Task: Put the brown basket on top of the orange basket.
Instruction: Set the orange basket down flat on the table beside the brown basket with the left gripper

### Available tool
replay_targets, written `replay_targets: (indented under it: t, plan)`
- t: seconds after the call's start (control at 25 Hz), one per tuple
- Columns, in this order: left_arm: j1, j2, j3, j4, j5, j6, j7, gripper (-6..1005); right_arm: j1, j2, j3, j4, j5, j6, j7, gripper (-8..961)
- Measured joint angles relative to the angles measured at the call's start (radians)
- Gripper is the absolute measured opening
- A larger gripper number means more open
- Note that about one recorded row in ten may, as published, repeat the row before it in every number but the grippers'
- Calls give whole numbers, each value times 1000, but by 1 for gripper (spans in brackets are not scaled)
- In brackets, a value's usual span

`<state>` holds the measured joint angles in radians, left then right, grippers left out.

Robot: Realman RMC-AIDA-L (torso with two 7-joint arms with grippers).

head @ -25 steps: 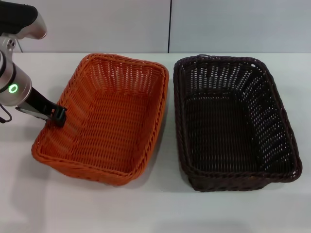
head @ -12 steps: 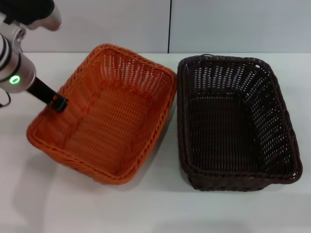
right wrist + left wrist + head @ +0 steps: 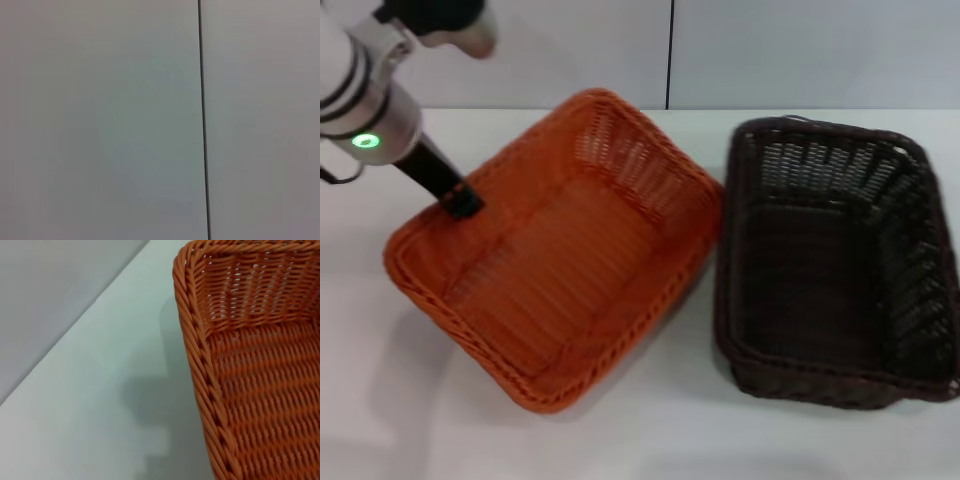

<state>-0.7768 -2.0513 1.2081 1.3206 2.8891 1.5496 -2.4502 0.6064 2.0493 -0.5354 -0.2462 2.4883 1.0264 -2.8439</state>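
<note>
Now left hand (image 3: 463, 201) is at the left rim of the orange basket (image 3: 560, 260), clenched on that rim as far as the head view shows; basket sits skewed on the white tabletop (image 3: 380, 400), one corner toward the wall. Brown basket (image 3: 835, 265) is just beside it on the right, flat on the tabletop, corners close. Right hand not in view.

We saw bright, even light with no glare. The bright orange woven wicker basket (image 3: 560, 250) and dark brown woven wicker basket (image 3: 835, 265) looked motion-blurred. A soft shadow lay on the white table (image 3: 125, 405).
</note>
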Motion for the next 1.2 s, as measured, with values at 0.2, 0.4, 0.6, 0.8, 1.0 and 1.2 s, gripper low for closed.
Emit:
replay_targets:
  t: [0.2,0.4,0.6,0.8,1.0,1.2]
  plan:
    - [-14,-14,81,-23,-66,-34,35,205,-5,0,0,1,-1,0,0,666]
    - [-15,-15,205,-39,-156,-62,36,205,-11,1,0,1,-2,9,1,665]
    - [-18,-15,244,-33,-200,-69,53,204,-14,2,0,2,-2,9,4,664]
    - [-19,-16,249,-35,-253,-64,108,204,-15,3,0,2,-4,9,6,663]
    - [-19,-16,267,-39,-276,-105,137,195,-15,3,-5,8,-6,9,7,661]
    - [-18,-17,306,-38,-293,-173,163,210,-14,3,-7,10,-6,9,7,660]
